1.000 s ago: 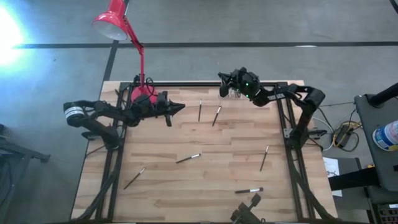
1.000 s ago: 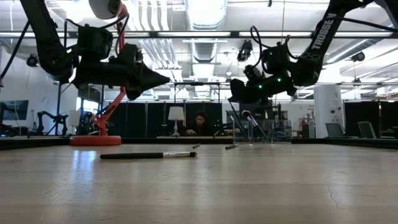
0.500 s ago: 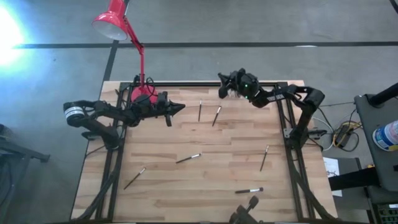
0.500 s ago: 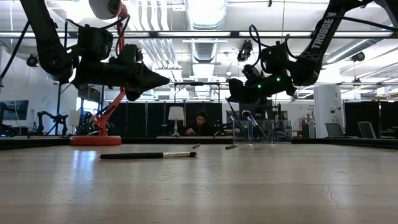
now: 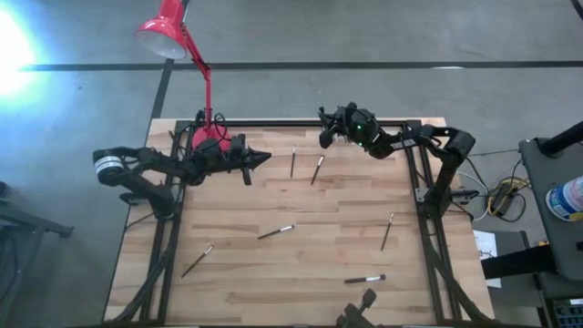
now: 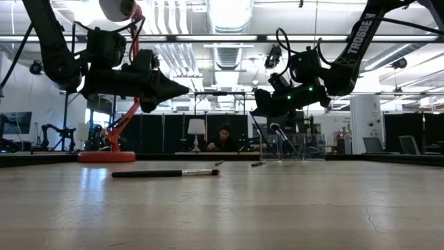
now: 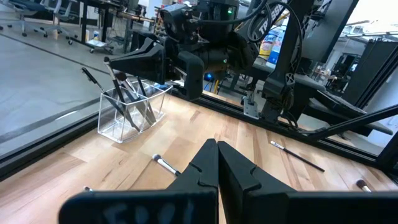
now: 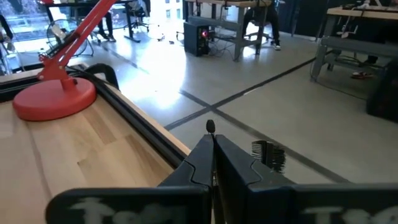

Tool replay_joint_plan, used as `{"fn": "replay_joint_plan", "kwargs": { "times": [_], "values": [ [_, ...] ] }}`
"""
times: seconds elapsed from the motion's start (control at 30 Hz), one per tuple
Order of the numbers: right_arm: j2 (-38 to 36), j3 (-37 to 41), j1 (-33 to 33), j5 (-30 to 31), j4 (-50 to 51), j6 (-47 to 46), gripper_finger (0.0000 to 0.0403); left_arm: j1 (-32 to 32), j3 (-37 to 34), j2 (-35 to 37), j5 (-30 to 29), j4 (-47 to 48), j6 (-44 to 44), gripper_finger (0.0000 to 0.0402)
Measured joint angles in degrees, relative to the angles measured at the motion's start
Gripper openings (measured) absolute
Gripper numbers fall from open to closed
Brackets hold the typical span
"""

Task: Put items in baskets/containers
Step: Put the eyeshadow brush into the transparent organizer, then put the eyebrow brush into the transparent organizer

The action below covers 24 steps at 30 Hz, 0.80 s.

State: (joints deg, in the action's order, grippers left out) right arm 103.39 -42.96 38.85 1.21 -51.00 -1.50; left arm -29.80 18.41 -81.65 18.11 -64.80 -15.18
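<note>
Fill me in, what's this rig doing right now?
It is sorting thin dark-handled makeup brushes into a small clear plastic organiser at the table's far edge. The right gripper hangs over the organiser, shut on a brush. Several brushes already stand in the organiser. The left gripper hovers shut beside the red desk lamp. Six brushes lie loose on the wooden table.

Red lamp (image 5: 167, 35), pale striped table (image 5: 319, 246)
</note>
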Motion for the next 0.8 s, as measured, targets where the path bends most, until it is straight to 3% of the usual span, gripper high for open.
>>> {"fn": "replay_joint_plan", "kwargs": {
  "times": [0.47, 0.63, 0.8],
  "values": [
    [0.0, 0.0, -0.37, -0.16, 0.56, -1.52, 0.0008, 0.0, 0.0, 0.0, 0.0, 0.29, 0.01, 0.0],
    [-1.33, 0.04, -0.37, 1.87, 3.77, -3.12, 0.0009, 0.0, 0.0, 0.0, 0.0, 0.39, 0.09, 0.0],
    [-7.19, -0.04, -0.35, 3.32, 12.39, -2.72, 0.0019, 0.0, 0.0, 0.0, 0.01, 0.52, 0.2, 0.0]
  ]
}}
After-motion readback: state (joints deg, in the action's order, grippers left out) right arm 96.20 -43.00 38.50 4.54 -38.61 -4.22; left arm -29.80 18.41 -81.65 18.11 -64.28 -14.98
